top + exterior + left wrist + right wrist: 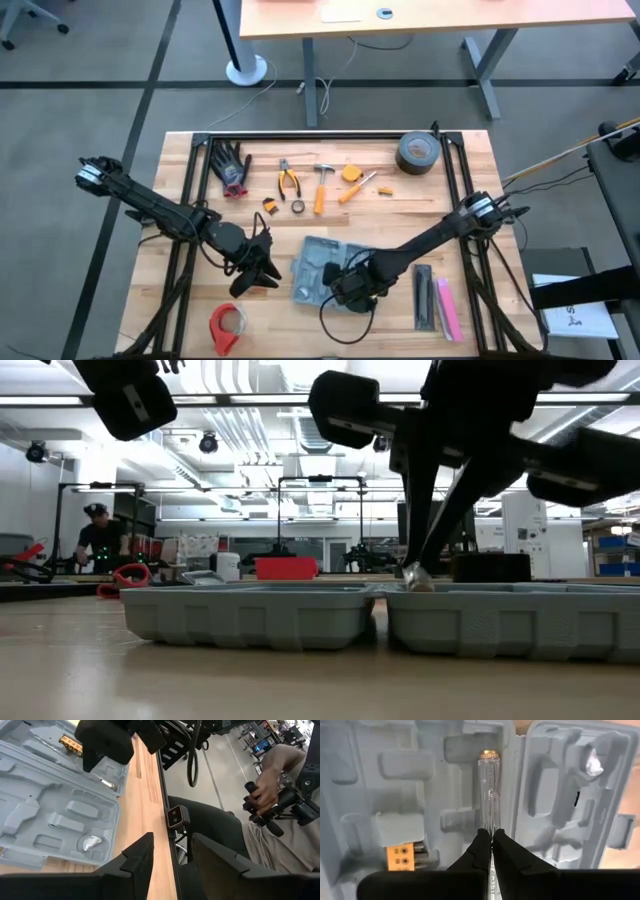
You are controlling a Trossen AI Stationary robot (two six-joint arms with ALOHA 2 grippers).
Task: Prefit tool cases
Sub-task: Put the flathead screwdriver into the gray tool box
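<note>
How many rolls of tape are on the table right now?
2. A dark roll of duct tape lies near the far right corner; a red tape dispenser roll lies at the near edge, left of the open tool case.

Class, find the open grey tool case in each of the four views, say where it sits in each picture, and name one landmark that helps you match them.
High view: tool case lower centre, under the right arm.
Low view: it fills the middle band, seen edge-on.
Left wrist view: upper left, on the table.
Right wrist view: fills the frame, beneath the right gripper.
Shared landmark: the small orange block in the tray, also in the left wrist view.
</note>
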